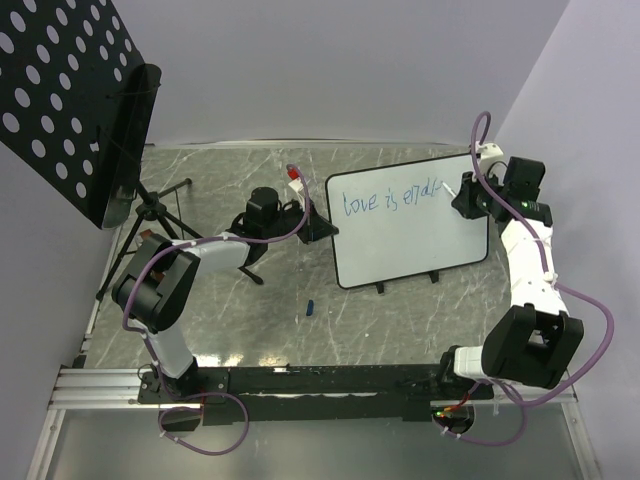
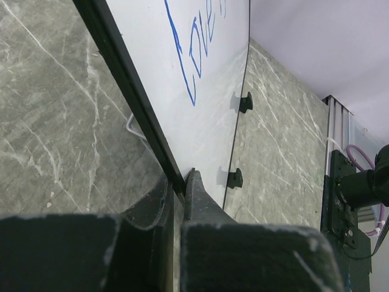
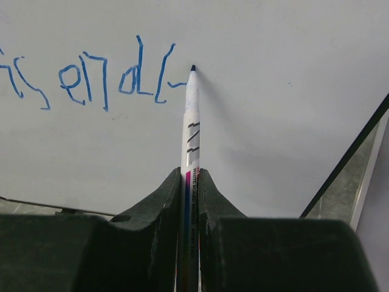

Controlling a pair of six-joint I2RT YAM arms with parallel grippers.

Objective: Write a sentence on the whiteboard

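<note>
Your right gripper pinches the marker, its tip ahead at the whiteboard; your left gripper clamps its black rim.

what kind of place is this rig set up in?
Looks like a robot lab test cell: two arms on an aluminium rail at the edge of a marble-pattern table, plain walls close around, a black perforated panel on a tripod.

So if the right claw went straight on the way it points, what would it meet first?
The whiteboard. The marker held in the right claw aims at it, tip at or nearly on the surface, just right of the sentence; contact is unclear.
</note>
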